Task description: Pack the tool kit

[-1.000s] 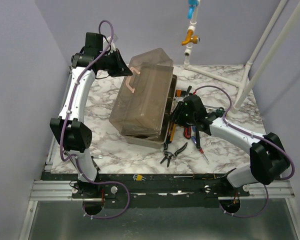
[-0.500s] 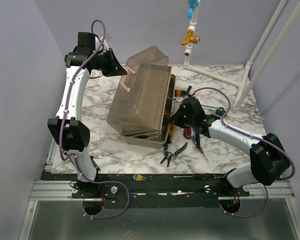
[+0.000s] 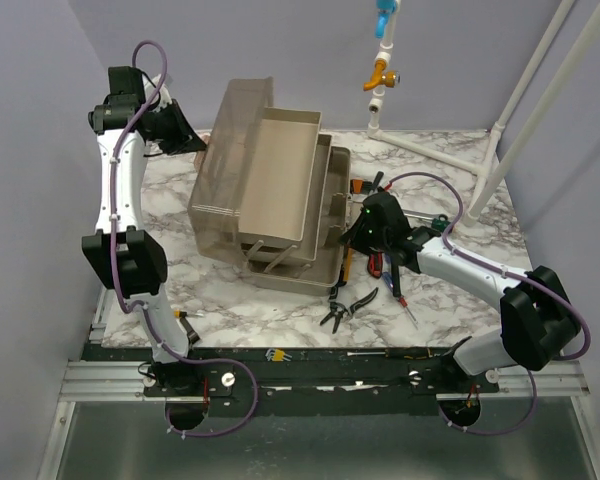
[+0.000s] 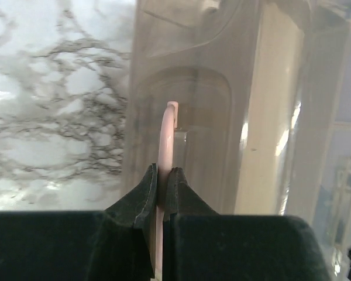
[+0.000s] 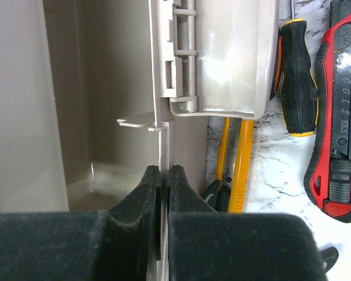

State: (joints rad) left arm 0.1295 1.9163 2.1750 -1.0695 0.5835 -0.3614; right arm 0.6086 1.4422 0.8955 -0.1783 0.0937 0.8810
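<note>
Inside your clamped left hand [image 4: 162, 175], the pink handle [image 4: 167, 132] props the lid [image 3: 230, 140] open; your right hand [image 5: 162, 175] pinches the toolbox wall [image 5: 184, 149]. Next, likely: let go, fetch the red knife [image 5: 339, 117] alongside.

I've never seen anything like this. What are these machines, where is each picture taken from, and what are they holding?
Two robot arms are bolted to a marble table. The wide picture looks down from above; the two close-ups come from cameras on the wrists. The left arm has its jaws shut on the pink handle of the toolbox lid, which stands open. The right arm has its jaws pinching the toolbox wall. Pliers, a screwdriver and a red knife lie beside it.
</note>
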